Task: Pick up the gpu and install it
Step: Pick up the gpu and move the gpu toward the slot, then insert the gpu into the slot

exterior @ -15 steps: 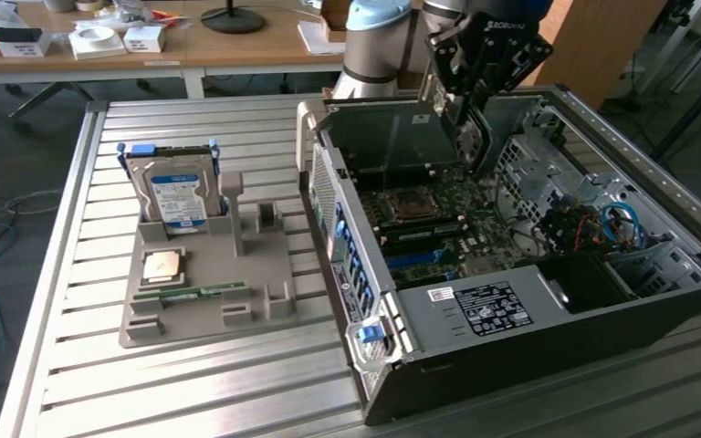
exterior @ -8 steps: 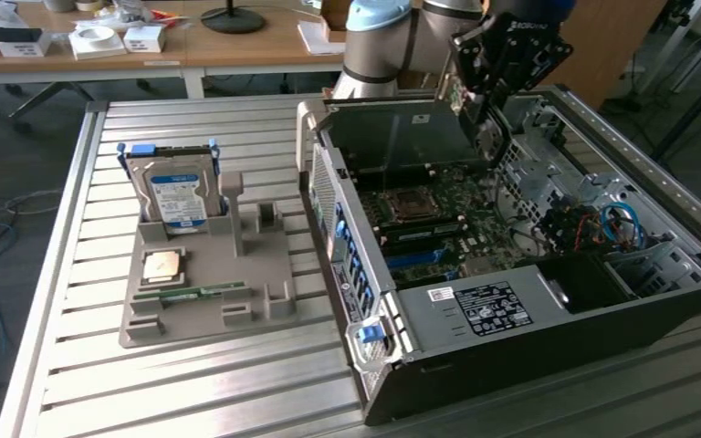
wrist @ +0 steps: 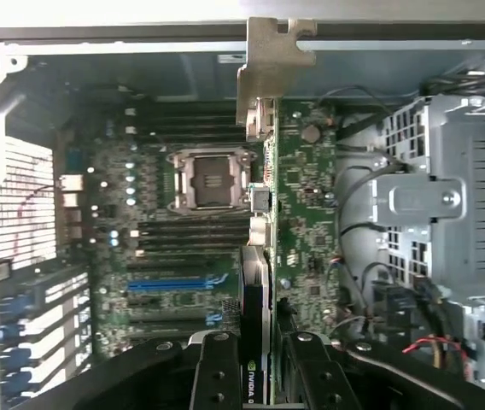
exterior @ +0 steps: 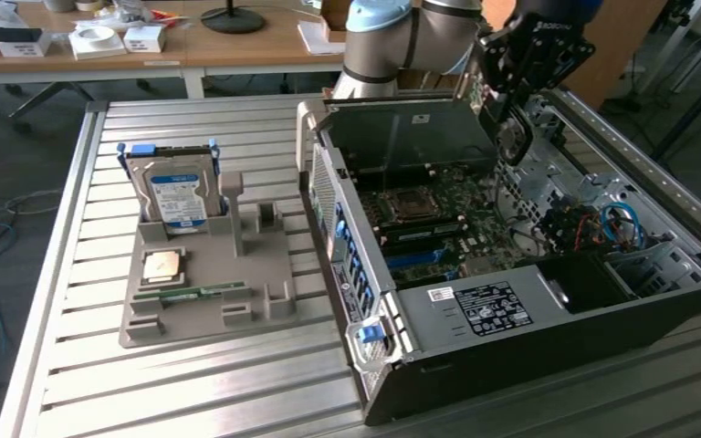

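Note:
The gpu (wrist: 258, 256) is seen edge-on in the wrist view, a thin card with its pale metal bracket (wrist: 272, 64) at the far end. My gripper (wrist: 261, 376) is shut on it, one black finger (wrist: 217, 376) on each side. The card hangs over the motherboard (wrist: 183, 248) of the open computer case (exterior: 546, 301), close to the empty processor socket (wrist: 208, 179) and above the blue slot (wrist: 170, 286). In the exterior view my gripper (exterior: 515, 87) sits high over the far end of the case, and the gpu (exterior: 506, 123) hangs down from it.
A grey holder tray (exterior: 198, 292) on the slatted metal table (exterior: 107, 383) carries an upright hard drive (exterior: 178, 193), a processor chip (exterior: 162, 266) and a memory stick (exterior: 193, 292). A drive cage (wrist: 447, 205) and cables (exterior: 619, 224) fill one side of the case. A desk (exterior: 143, 50) stands behind.

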`<state>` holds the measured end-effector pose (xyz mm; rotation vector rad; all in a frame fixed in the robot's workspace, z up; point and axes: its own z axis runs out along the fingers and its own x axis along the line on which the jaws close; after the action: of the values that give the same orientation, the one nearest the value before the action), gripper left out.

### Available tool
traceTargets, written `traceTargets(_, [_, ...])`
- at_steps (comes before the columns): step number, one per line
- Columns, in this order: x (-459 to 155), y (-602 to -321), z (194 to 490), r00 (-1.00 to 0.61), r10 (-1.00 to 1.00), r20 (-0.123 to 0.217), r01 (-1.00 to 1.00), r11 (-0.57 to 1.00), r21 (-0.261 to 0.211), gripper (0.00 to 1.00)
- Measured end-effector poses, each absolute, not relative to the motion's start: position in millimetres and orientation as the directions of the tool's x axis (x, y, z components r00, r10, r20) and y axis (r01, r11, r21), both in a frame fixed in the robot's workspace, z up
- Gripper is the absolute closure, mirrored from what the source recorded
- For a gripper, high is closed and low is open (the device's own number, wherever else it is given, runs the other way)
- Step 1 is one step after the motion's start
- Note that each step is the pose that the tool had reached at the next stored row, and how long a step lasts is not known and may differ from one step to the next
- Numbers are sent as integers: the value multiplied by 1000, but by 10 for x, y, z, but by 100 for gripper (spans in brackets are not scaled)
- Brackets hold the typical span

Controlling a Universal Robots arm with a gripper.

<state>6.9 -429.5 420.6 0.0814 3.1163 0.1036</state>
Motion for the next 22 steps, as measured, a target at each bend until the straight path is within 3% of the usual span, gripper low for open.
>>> traceTargets(22, [440,-4296,4206,-998,53,-21,51,996,69,74])
